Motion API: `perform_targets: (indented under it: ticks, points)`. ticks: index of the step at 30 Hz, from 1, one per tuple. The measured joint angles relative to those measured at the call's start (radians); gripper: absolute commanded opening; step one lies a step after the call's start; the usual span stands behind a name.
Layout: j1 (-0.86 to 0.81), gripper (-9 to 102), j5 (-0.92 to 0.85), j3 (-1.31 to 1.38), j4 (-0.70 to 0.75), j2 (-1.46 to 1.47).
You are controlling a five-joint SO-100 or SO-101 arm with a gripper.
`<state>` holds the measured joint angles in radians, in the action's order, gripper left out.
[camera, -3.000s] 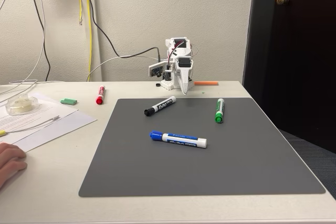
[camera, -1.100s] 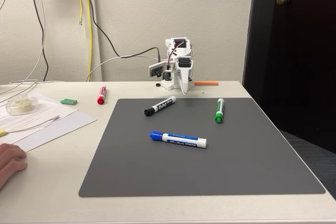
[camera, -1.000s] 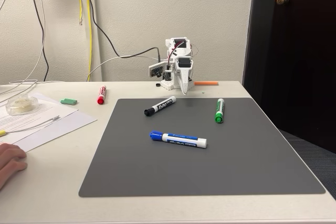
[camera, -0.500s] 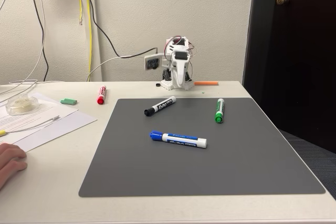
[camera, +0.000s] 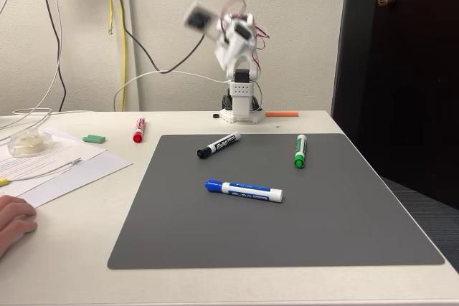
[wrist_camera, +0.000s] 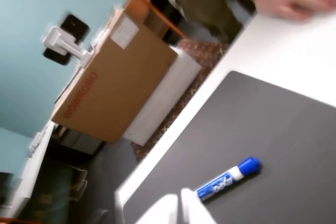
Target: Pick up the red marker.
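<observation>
Since half a second ago the arm has unfolded off its base and swung up, blurred in the fixed view; markers unmoved. Hand (wrist_camera: 179,209) tips poke in at the bottom of the wrist view, close together, but apart or together I cannot tell. Red marker (camera: 137,130) lies on the bare surface (camera: 64,206) left of the grey mat (camera: 287,220), well apart from the arm. Judgement: rotate toward it, skip the blue marker (wrist_camera: 229,178) and black marker (camera: 219,145), open wide, come down across the barrel.

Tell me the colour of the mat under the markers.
Dark grey mat, seen best in the fixed view.
</observation>
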<state>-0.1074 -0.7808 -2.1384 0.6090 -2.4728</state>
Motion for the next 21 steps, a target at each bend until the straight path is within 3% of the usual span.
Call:
perform_targets:
  ticks: [3, 14, 21]
  points:
    - [-0.089, 1, -0.158, 0.164, 0.035, 0.135]
    - [-0.267, 0, -0.634, 0.275, -0.025, 0.344]
    - [-0.383, 0, -0.867, 0.492, 0.149, 0.499]
